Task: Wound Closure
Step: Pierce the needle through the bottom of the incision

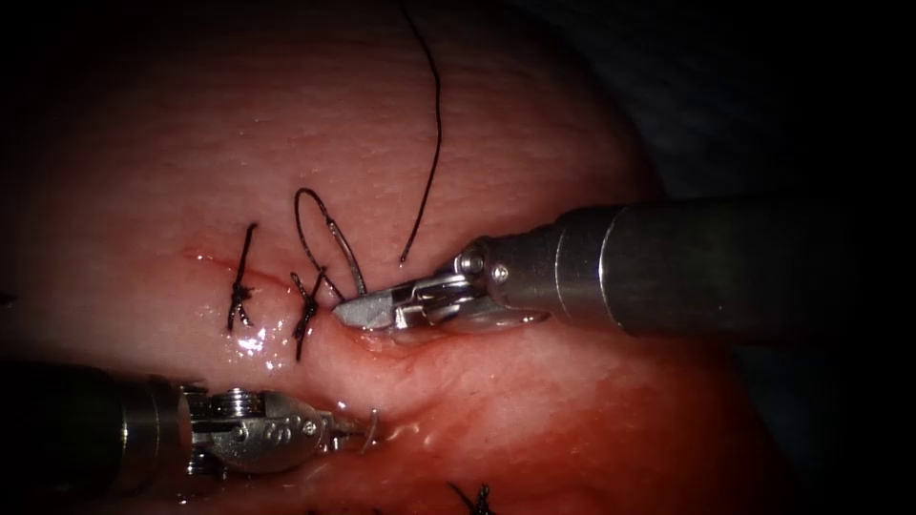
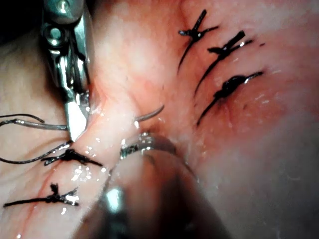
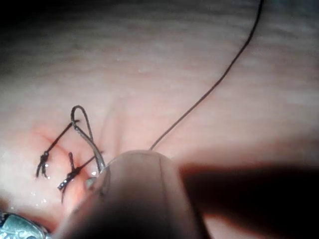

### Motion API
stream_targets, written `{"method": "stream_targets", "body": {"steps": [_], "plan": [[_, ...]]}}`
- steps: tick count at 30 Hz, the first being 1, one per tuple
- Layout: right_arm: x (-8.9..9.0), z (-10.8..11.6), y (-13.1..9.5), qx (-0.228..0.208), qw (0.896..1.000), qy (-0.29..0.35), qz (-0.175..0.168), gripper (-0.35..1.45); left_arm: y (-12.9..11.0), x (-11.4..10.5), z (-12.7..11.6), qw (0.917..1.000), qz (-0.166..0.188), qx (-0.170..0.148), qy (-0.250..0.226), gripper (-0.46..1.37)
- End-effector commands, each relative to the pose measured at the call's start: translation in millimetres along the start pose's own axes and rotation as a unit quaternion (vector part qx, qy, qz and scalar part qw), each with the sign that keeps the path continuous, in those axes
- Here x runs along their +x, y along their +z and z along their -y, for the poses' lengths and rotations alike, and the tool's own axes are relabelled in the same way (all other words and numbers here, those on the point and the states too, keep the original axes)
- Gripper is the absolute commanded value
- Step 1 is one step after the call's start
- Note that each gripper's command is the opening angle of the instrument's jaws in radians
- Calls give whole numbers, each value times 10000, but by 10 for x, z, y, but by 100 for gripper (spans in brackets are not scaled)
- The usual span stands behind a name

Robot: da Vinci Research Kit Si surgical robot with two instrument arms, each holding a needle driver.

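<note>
The curved needle (image 1: 349,259) passes through the tissue (image 1: 534,143) at the cut (image 1: 205,257). Its rear part rises above the upper edge of the cut, and its tip (image 1: 373,424) comes out of the lower edge. My right tool (image 1: 367,310) is shut on the needle's rear part and presses on the tissue. The left tool (image 1: 353,437) lies at the emerging tip. In the left wrist view the tip (image 2: 149,113) stands just beyond the left tool (image 2: 147,145), with the right tool (image 2: 75,119) across the fold. Black thread (image 1: 434,124) loops from the needle's tail and trails away upward.
Two tied stitches (image 1: 239,286) (image 1: 305,315) cross the cut to the left of the right tool. Another knot (image 1: 477,498) sits at the lower edge. Three more stitches (image 2: 224,50) show in the left wrist view. Red fluid wets the lower tissue (image 1: 572,420).
</note>
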Motion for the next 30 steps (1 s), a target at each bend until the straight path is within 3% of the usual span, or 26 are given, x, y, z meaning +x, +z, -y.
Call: {"method": "stream_targets", "body": {"steps": [1, 8, 16, 21, 28, 30], "plan": [[-5, 0, 0, -37, 10000, -5, 10, -35, -1, 0, 1, 10000, 7, 26, -2, 11], [-29, 2, 6, -10, 10000, -44, 58, -35, -6, -3, 2, 10000, 15, 46, 10, 11], [-40, 6, 9, 14, 9999, -53, 85, -35, -7, -3, 2, 10000, 15, 44, 10, 11], [-37, 7, 7, 93, 9998, -192, 58, -35, -7, -4, 2, 10000, 16, 43, 11, 12], [-19, 20, -7, 468, 9956, -797, -143, -35, -8, -4, 1, 10000, 17, 41, 13, 12], [-11, 21, -11, 454, 9890, -1393, -225, 16, -8, -5, 1, 10000, 17, 40, 14, 12]]}}
